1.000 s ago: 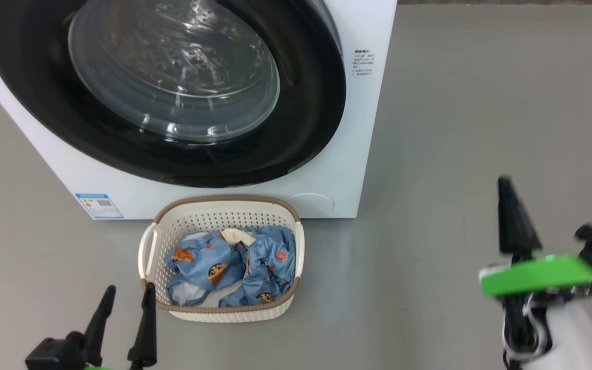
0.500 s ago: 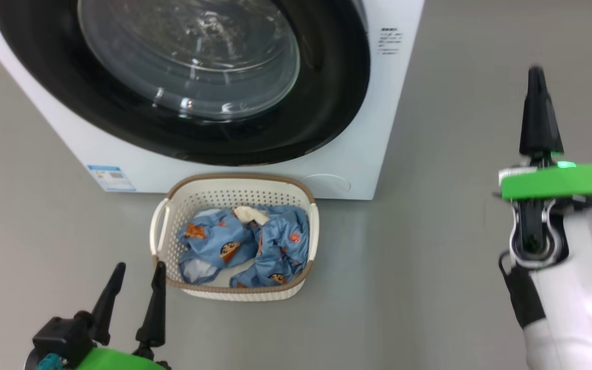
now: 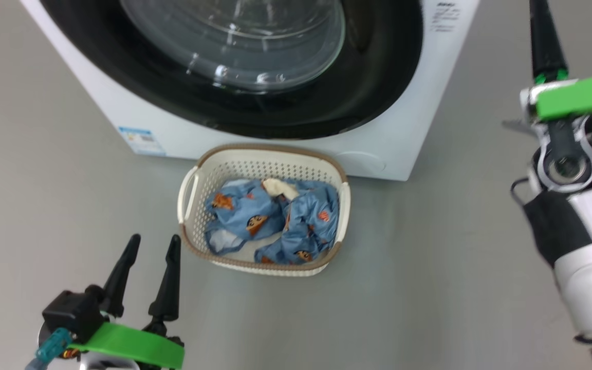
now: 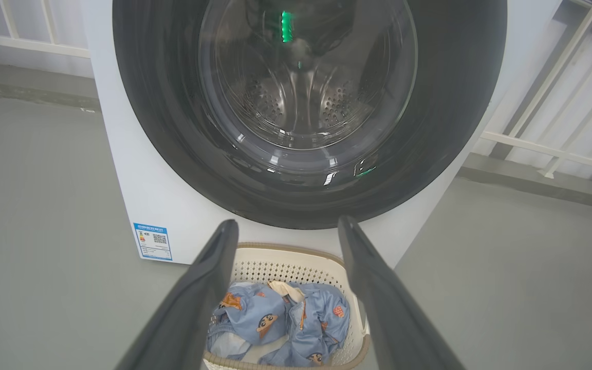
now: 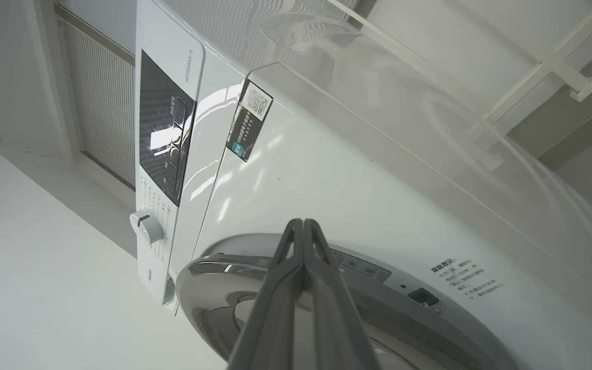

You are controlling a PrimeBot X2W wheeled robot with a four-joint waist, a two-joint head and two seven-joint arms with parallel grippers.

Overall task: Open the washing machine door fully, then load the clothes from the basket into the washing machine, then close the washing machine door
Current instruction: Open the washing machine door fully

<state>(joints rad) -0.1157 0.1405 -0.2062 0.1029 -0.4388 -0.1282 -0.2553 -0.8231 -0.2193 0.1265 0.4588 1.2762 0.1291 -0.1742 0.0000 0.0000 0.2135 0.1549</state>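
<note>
Pinched shut, the right gripper (image 5: 302,227) stands right of the washing machine door (image 3: 388,77), farther up than before; the left gripper (image 3: 153,240) gapes.

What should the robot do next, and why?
Probably bring the shut right claw up to the rim of the washing machine door to start pulling it open. The door looks closed, the clothes lie in the basket, and in the right wrist view the claw points toward the door's rim without touching it.
</note>
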